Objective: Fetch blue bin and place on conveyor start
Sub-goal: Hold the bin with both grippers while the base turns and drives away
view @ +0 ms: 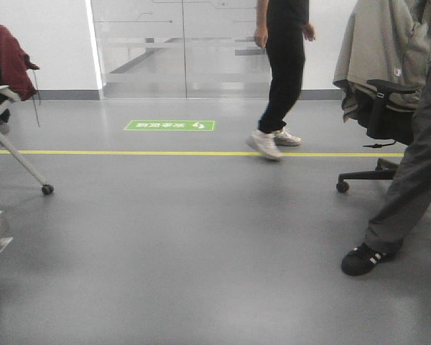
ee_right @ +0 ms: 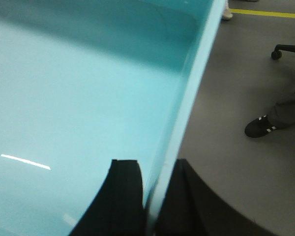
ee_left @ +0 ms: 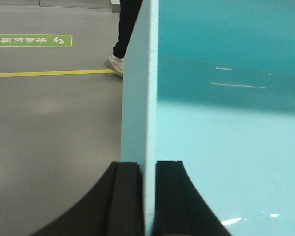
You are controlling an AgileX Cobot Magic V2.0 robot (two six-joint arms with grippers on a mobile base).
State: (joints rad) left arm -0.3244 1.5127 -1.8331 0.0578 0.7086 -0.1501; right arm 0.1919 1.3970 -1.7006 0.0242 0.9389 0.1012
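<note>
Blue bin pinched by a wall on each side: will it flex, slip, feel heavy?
Probably light: the blue bin looks empty inside. Its wall looks thin where the left claw and right claw pinch it, so it may flex somewhat. Glossy plastic with glare streaks, so it could slide if grip loosens.

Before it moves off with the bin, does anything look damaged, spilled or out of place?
Nothing stands out. The blue bin looks clean and uncracked, left gripper and right gripper each pinching a wall.
</note>
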